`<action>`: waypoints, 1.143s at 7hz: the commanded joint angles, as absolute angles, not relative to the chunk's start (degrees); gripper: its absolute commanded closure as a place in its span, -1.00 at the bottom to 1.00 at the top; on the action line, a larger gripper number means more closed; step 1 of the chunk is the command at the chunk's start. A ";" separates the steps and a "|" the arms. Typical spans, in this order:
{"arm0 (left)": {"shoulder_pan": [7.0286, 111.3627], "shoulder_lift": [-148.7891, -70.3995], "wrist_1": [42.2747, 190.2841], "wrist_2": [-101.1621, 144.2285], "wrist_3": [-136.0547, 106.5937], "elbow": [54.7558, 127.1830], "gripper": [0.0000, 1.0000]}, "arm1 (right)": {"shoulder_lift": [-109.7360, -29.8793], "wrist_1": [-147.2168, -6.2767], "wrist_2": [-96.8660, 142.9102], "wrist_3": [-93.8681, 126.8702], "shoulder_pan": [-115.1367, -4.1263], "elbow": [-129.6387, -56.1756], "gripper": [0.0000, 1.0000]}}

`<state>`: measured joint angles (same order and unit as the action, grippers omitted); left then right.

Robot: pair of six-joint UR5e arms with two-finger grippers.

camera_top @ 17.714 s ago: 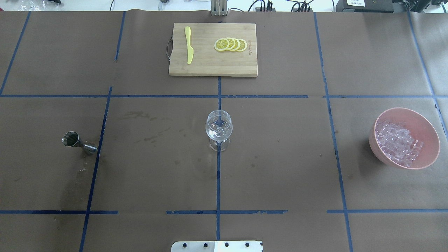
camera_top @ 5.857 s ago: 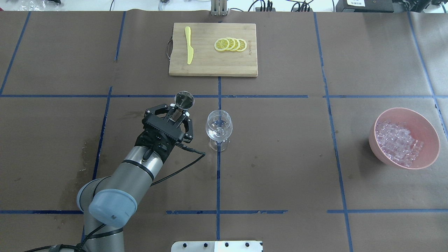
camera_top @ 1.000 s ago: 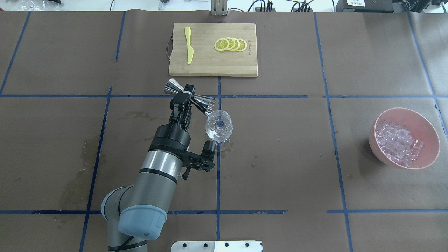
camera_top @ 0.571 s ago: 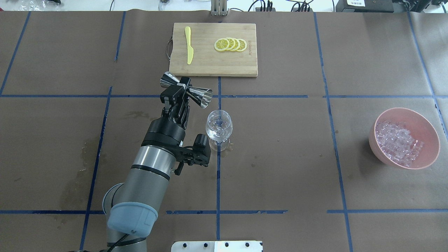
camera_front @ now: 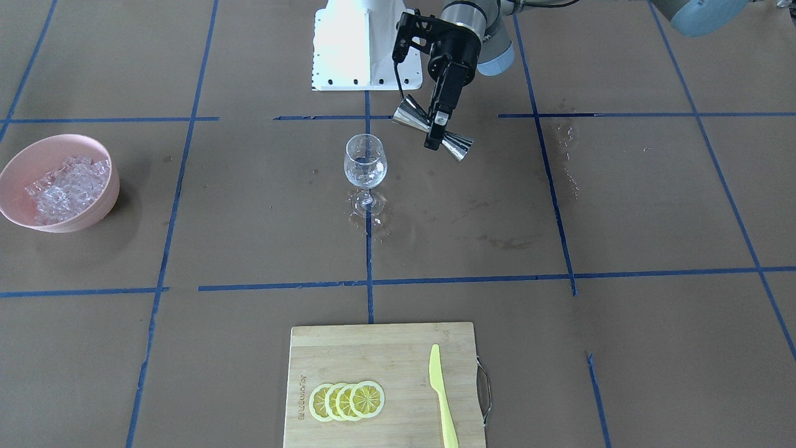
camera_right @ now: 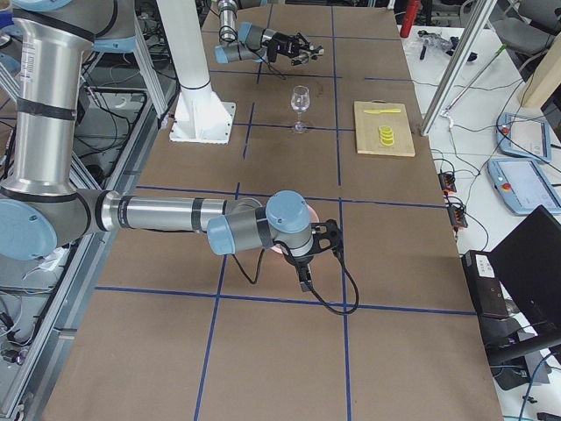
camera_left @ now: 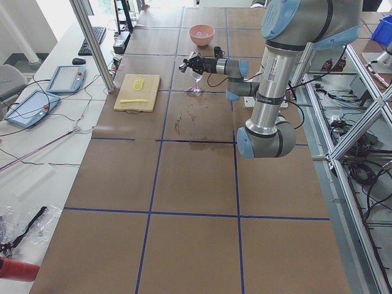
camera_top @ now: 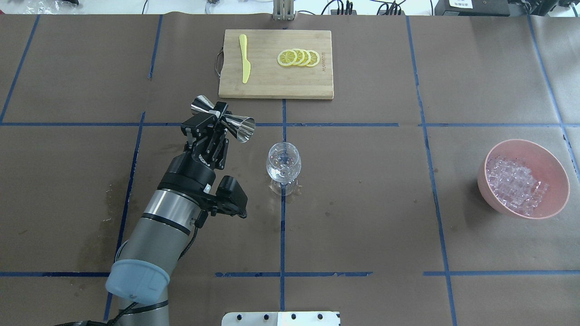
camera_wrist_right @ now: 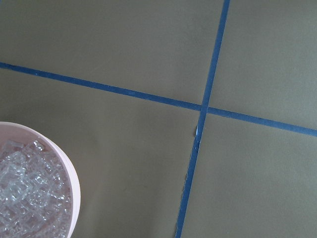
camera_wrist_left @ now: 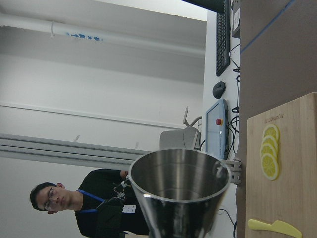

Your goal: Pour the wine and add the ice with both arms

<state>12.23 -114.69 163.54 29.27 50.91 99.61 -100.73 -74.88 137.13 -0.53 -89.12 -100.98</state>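
A second ago I had the metal measuring cup (camera_top: pixel 240 127) tipped with its mouth right over the rim of the glass (camera_top: pixel 283 159). Now I have drawn it back. It hangs clear of the glass, out at about ten o'clock from it as I look down the table, lying on its side with the open mouth turned toward the glass. My left gripper (camera_top: pixel 218 119) stays clamped across the cup's narrow waist, as the front view also shows (camera_front: pixel 436 126).

I take that to mean the pour is over. The glass stands upright in the middle of the table, and the wine (camera_front: pixel 365 177) sits as a small clear pool low in it. There are wet marks on the paper round its foot, so I judge a little went astray.

The ice (camera_top: pixel 514 183) lies heaped in the pink bowl (camera_top: pixel 546 156), well apart from the glass at three o'clock. My right gripper (camera_right: pixel 329 241) shows only in the side view, somewhere near that bowl, and I cannot tell whether its fingers are apart or together. Its wrist camera sees only part of the bowl, with ice in it, and bare table.

What I reckon is left: put the cup down, then bring ice over.
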 commanded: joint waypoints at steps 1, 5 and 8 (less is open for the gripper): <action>12.30 -105.79 176.32 31.45 50.89 99.75 1.00 | -100.72 -74.88 137.11 -0.53 -89.12 -100.90 -1.00; 12.22 -90.72 191.59 40.42 23.03 99.67 1.00 | -100.72 -74.88 137.11 -0.62 -89.12 -100.90 -1.00; 11.78 -87.71 191.43 44.82 -11.61 99.58 1.00 | -100.63 -74.80 137.11 -0.70 -89.12 -101.07 -1.00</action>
